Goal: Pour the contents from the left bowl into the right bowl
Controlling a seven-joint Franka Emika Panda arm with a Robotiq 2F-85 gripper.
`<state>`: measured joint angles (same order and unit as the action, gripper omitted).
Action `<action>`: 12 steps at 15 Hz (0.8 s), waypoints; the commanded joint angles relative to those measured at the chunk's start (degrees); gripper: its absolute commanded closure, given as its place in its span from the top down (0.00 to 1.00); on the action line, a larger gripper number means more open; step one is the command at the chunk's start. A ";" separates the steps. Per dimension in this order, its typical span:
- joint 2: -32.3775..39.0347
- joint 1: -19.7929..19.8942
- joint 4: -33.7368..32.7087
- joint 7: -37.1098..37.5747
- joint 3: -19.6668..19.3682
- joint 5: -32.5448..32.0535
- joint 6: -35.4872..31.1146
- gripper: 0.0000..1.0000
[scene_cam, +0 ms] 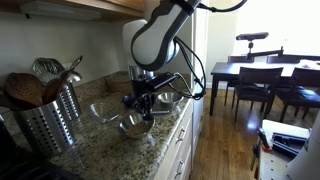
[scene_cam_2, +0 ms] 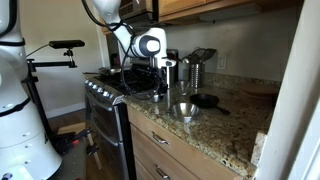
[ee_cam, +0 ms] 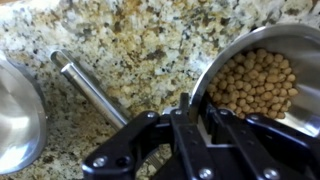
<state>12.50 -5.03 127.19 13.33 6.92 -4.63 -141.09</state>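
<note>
The wide steel bowl fills the right of the wrist view and holds a heap of tan-brown round pellets. My gripper is part open at this bowl's near rim, one finger inside and one outside. I cannot tell whether the bowl rests on the counter. In an exterior view the gripper hangs over the counter with the wide bowl beside it. The smaller silvery bowl stands nearer the counter's front and shows alone in an exterior view. A steel bowl's edge is at the left of the wrist view.
A clear glass bowl and a steel utensil holder stand on the speckled granite counter. A small black frying pan sits behind the silvery one. A steel rod lies between the bowls. A stove adjoins the counter.
</note>
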 commanded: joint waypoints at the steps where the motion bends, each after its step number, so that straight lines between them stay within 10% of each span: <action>1: -1.79 -0.80 1.02 0.01 -1.68 -0.25 1.11 0.09; 12: -4.80 0.10 2.90 -0.49 -3.58 0.69 0.66 0.08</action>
<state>10.69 -5.02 127.41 13.42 4.02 -4.87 -140.76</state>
